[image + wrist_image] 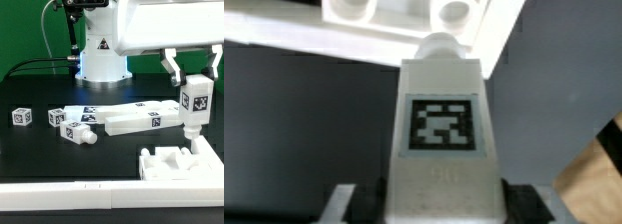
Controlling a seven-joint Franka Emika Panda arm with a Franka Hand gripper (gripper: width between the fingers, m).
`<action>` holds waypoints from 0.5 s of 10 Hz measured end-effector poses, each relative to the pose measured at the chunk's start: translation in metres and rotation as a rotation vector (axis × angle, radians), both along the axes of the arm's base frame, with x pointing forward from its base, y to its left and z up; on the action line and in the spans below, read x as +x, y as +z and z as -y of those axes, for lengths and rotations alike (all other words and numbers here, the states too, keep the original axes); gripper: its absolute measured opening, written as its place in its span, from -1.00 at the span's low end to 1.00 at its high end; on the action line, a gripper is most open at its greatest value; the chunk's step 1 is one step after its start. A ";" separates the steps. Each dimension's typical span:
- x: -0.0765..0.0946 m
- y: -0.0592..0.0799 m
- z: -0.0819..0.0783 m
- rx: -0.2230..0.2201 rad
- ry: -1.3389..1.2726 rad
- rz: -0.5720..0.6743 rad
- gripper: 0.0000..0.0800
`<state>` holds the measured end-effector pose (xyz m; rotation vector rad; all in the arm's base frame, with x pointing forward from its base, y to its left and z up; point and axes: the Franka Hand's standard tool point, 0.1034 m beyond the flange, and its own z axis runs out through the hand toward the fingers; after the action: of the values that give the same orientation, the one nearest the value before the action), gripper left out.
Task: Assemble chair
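Hovering at three o'clock in the exterior view, the gripper point(194, 86) had its fingers clamped on a tagged white chair post point(195, 108). The post stood upright, its lower end just over the blocky white seat piece point(172, 162) at five o'clock. I could not tell whether they touched. I saw a long white chair part point(130, 120) lying near centre, a pegged tagged block point(76, 128) toward nine o'clock, and a small tagged cube point(21, 117) farther out.

We are looking at a black table point(40, 95) that is catching a soft, dull sheen of light. A white ledge point(60, 190) is running along the edge nearest us, and a green backdrop point(25, 25) is filling the space behind.
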<state>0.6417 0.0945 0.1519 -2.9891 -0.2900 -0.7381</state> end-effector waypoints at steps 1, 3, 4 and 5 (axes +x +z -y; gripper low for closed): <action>0.001 -0.012 -0.003 -0.002 0.005 -0.011 -0.28; 0.003 -0.023 -0.015 -0.013 0.023 0.014 -0.28; 0.001 -0.031 -0.015 -0.020 0.029 0.005 -0.28; 0.000 -0.036 -0.016 -0.020 0.030 -0.001 -0.28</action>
<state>0.6413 0.1109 0.1156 -2.9970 -0.3444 -0.7351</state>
